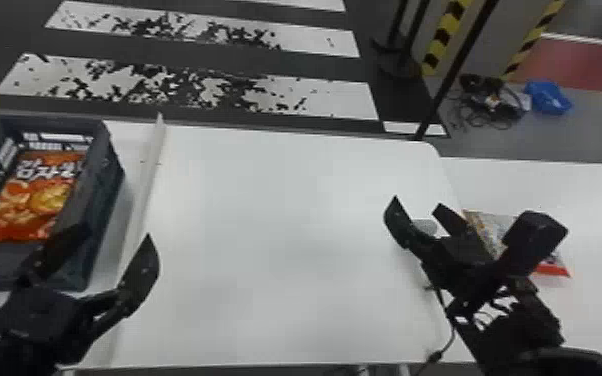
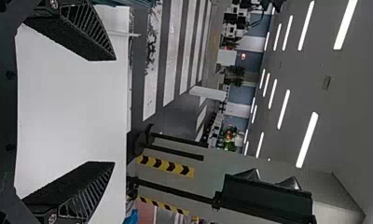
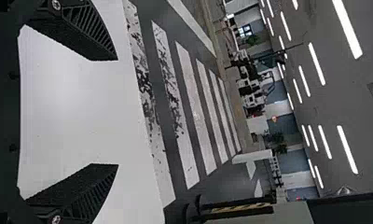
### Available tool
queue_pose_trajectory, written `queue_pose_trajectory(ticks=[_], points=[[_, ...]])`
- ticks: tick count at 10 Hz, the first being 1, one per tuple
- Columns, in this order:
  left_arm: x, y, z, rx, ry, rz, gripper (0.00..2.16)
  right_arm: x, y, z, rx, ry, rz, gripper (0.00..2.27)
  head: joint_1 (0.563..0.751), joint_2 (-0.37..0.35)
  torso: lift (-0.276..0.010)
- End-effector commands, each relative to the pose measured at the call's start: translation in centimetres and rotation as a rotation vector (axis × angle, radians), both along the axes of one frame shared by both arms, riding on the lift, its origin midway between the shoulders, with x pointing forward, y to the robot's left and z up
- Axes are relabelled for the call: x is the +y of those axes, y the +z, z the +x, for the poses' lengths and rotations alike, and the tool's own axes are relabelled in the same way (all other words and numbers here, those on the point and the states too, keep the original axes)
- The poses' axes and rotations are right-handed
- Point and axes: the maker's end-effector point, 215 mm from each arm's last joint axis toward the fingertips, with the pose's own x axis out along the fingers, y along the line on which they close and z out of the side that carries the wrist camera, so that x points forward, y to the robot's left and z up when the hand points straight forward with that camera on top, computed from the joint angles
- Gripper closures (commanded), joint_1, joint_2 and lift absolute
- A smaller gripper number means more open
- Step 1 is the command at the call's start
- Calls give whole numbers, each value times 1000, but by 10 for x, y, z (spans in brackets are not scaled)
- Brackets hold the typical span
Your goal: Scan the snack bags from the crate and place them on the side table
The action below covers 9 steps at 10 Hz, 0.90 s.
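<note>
In the head view, my left gripper (image 1: pixel 116 237) stands open over the front right corner of the dark grey crate (image 1: pixel 99 200), with nothing between its fingers. Inside the crate lies an orange-red snack bag (image 1: pixel 27 202) with white lettering. My right gripper (image 1: pixel 416 204), open and holding nothing, is above the right edge of the white table. Beyond it, a snack bag (image 1: pixel 491 231) with a red end lies on the side table (image 1: pixel 600 215), partly hidden by the right arm. Both wrist views show spread fingers, at the left gripper (image 2: pixel 114 111) and the right gripper (image 3: pixel 117 112).
The white main table (image 1: pixel 265 240) spans the middle, with a raised white strip (image 1: pixel 146 185) between it and the crate. A small grey object (image 1: pixel 425 227) shows between the right gripper's fingers and the table edge. A dark pole (image 1: pixel 447 82) rises behind the table.
</note>
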Motion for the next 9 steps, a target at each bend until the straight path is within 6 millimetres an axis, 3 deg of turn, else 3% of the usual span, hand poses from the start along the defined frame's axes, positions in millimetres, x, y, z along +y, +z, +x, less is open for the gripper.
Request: queue_pose_trajectory(ticks=[1,3,4,9], points=[[-1,0,0,-3,6,-4,70,30,3,-4,-60,19,-59,66,695,-111,-50],[3,5,2,-33,34,-4,70,54,-1,-14,-129,6,-96,73,695,-74,-50],[8,6,4,-40,64,-2,70,63,8,-21,-194,-20,-121,76,695,-52,-50],[16,15,9,-68,103,4,73,69,-4,-50,-235,-59,-106,76,695,6,-50]])
